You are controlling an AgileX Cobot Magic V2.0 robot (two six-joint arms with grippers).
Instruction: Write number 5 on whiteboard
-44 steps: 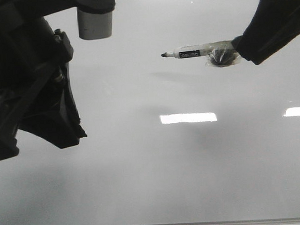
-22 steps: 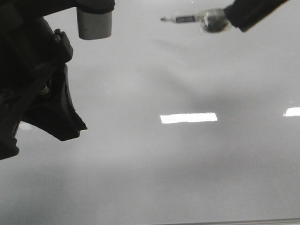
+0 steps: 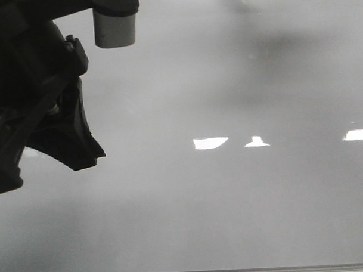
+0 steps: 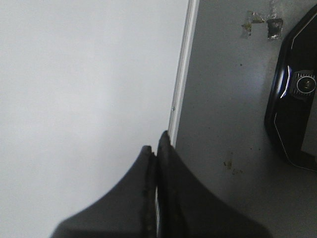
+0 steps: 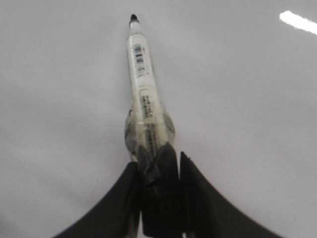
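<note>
The whiteboard (image 3: 231, 206) fills the front view, glossy pale grey, with a thin grey edge strip along the near side. No number 5 shows on it. My right gripper (image 5: 157, 161) is shut on a white marker (image 5: 141, 74) with a black tip and a taped grip; the tip points away over the bare board (image 5: 237, 99). This arm is out of the front view; only its shadow shows at the top. My left gripper (image 4: 155, 148) is shut and empty, its tips over the board's metal edge strip (image 4: 184, 74). The left arm (image 3: 37, 99) is the dark mass at the left.
Bright rectangular light reflections (image 3: 210, 143) lie on the board. A white cylinder (image 3: 114, 30) on the left arm hangs at the top left. Beside the board in the left wrist view is a grey surface (image 4: 228, 124) with a black device (image 4: 297, 99).
My right arm, with the marker in its gripper, moved up and away and has left the front view; only its shadow remains. The left arm has barely moved.
</note>
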